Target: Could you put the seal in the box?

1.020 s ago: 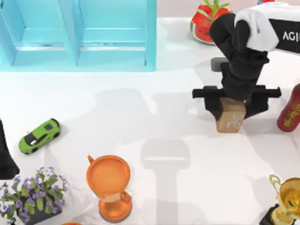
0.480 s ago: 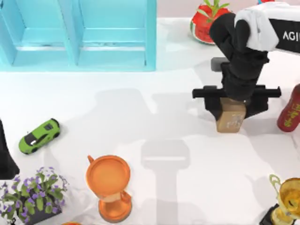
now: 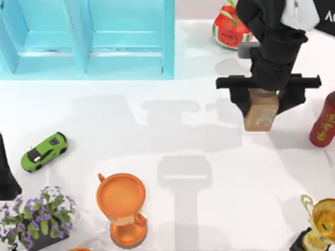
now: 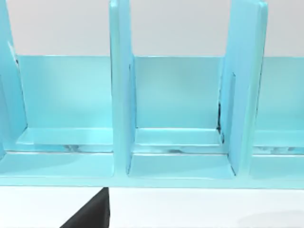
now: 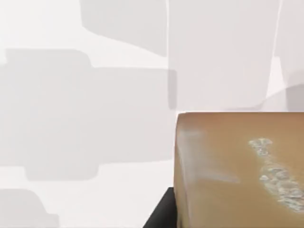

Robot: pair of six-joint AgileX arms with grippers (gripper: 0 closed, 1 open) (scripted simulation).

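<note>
The seal [image 3: 259, 119], a tan-brown block with faint white marks, hangs above the table at the right of the top view. My right gripper [image 3: 263, 107] is shut on it from above. The right wrist view shows the seal [image 5: 237, 171] close up over the white table. The box [image 3: 167, 42] is a cyan open box with dividers at the back left, well apart from the seal. The left wrist view faces the box [image 4: 121, 95] and its compartments. My left arm [image 3: 5, 172] is parked at the left edge.
A red bottle [image 3: 324, 121] stands just right of the seal. A watermelon planter [image 3: 230, 23] sits behind the right arm. Also on the table are a green toy car [image 3: 44, 151], an orange cup [image 3: 121, 201], purple flowers [image 3: 36, 217] and a gold trophy [image 3: 320, 225].
My right gripper has risen with the seal and shifted slightly toward the back. The seal's shadow has separated from it on the table. The left arm has not moved.
</note>
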